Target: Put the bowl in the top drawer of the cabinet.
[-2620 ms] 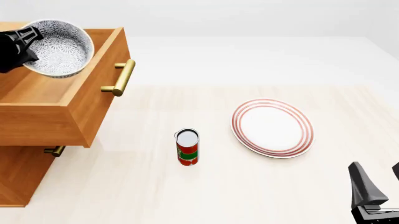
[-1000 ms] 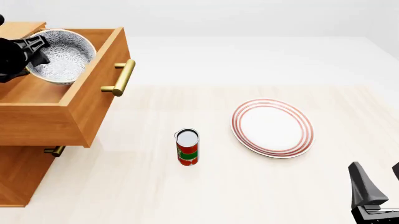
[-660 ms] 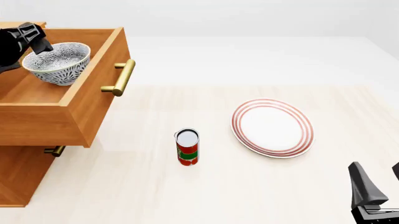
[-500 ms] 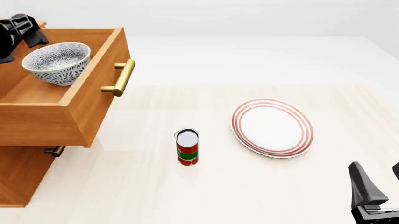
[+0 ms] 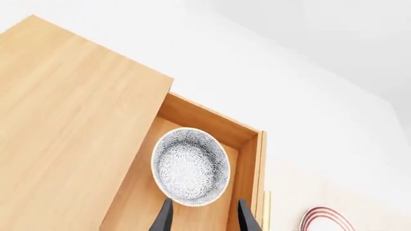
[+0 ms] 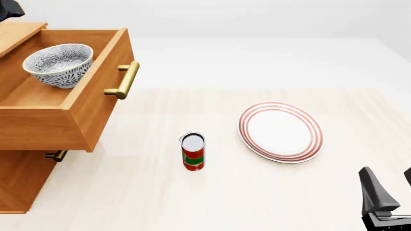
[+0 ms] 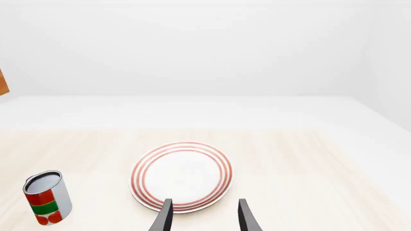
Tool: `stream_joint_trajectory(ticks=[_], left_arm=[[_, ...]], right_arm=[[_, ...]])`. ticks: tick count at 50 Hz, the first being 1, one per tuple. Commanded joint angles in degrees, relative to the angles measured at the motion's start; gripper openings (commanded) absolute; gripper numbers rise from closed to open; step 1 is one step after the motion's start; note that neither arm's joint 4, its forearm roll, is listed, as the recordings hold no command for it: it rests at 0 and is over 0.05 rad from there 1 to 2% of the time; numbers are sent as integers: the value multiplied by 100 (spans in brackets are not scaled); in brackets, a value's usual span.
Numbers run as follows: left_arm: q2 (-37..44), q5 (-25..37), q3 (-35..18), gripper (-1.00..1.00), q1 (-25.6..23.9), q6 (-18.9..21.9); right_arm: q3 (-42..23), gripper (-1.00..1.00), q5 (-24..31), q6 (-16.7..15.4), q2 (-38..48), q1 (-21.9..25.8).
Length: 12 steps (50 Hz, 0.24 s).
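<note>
A pale, light-grained wooden table (image 6: 212, 192) fills the lower part of the front view, its surface lit evenly and casting only soft, faint shadows. Beyond the table's far edge lies a plain white floor (image 6: 257, 60), which meets a featureless white wall (image 7: 192, 43) along a faint horizontal line in the right wrist view. At the right of that view a second white wall (image 7: 391, 53) joins the first at a dim vertical corner; the lighting is diffuse throughout, with no visible source.
</note>
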Motion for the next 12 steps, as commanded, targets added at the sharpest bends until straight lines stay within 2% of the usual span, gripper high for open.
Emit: stream_joint_trajectory(ticks=[1,6,12], left_arm=[[-552,174,-37,100,-129,-63],[-1024,-1,180,100,-305,-241],[-1619,-227,935,100,-391,-530]], right_arm=[[0,100,0,0,0,0],[0,100,0,0,0,-1],[0,100,0,0,0,0]])
